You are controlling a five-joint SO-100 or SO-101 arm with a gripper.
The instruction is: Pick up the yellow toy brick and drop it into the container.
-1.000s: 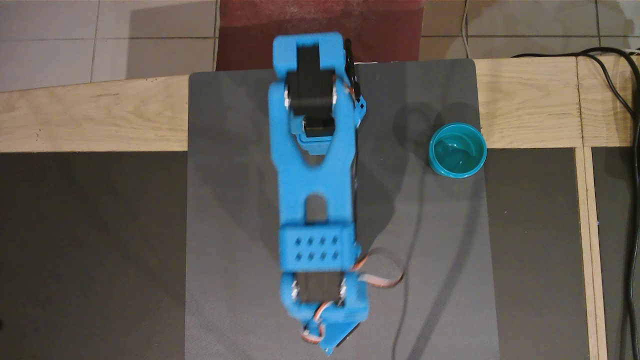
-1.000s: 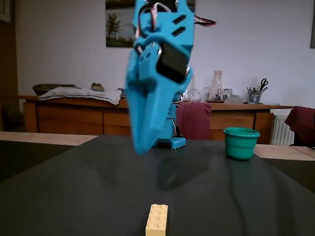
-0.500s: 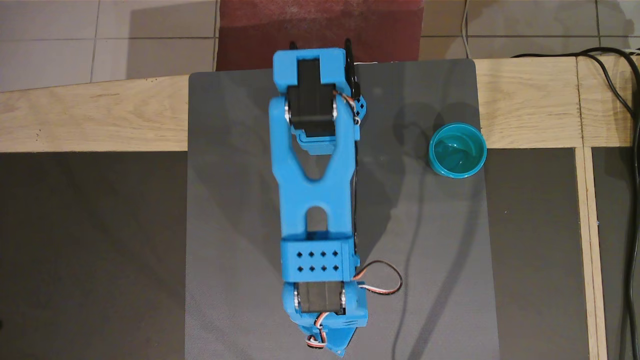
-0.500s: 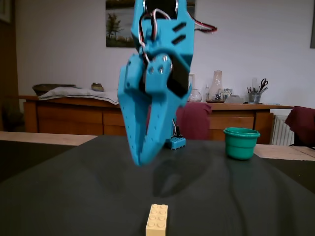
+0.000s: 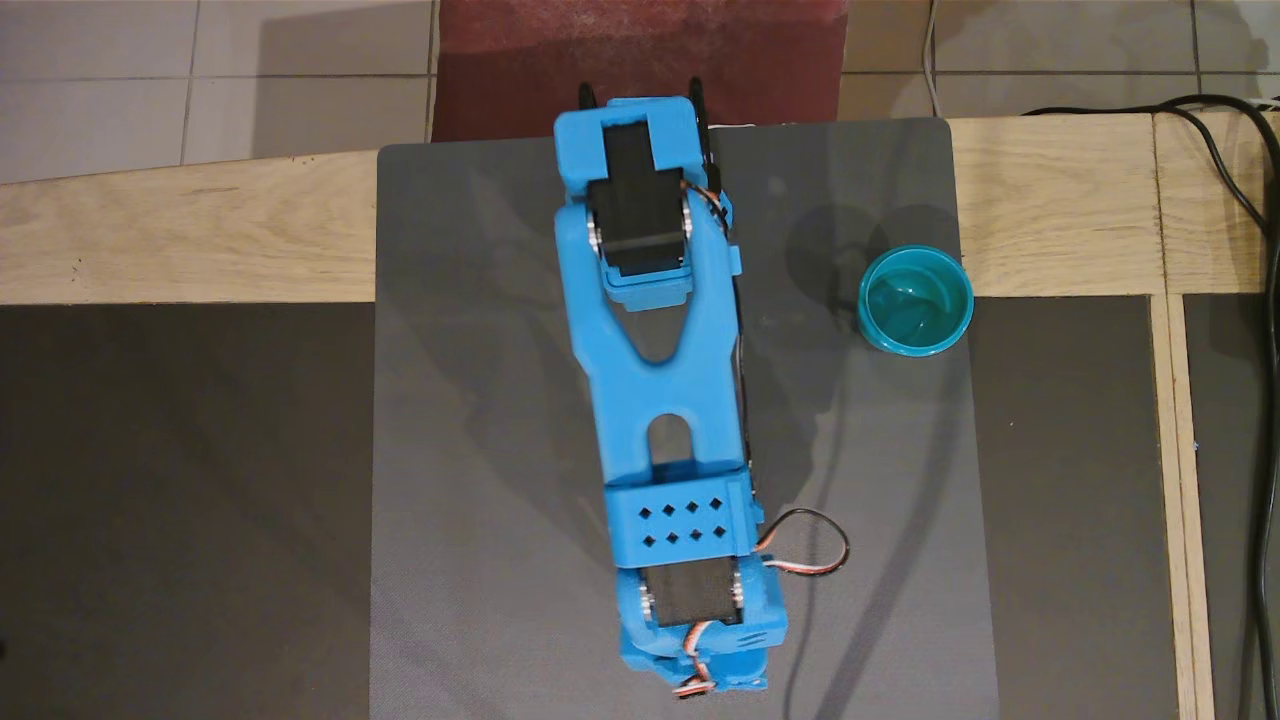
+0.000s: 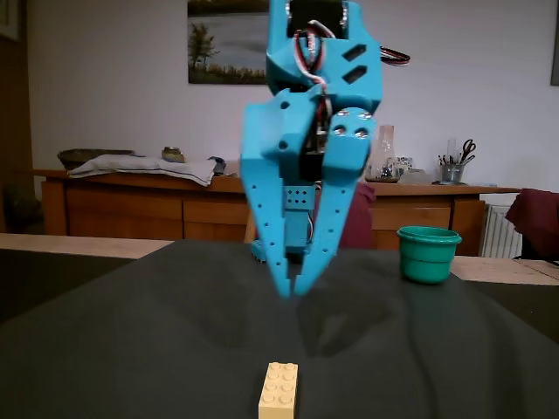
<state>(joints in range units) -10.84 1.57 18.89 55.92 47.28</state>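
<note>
Nothing of the task is done yet. In the fixed view the yellow toy brick (image 6: 279,388) lies untouched on the dark mat (image 6: 131,349) covering the table, near the camera, and the teal cup (image 5: 915,300) stands empty, well apart at the mat's right edge. The gripper (image 6: 292,288) hangs above the brick, empty, fingers nearly closed at the tips. Descent, grasp, carry and drop all remain. Compared with a second ago, the arm has swung right and squared up over the brick.

Brick (image 6: 279,389) lies before jaws; cup (image 6: 428,254) behind, right.
</note>
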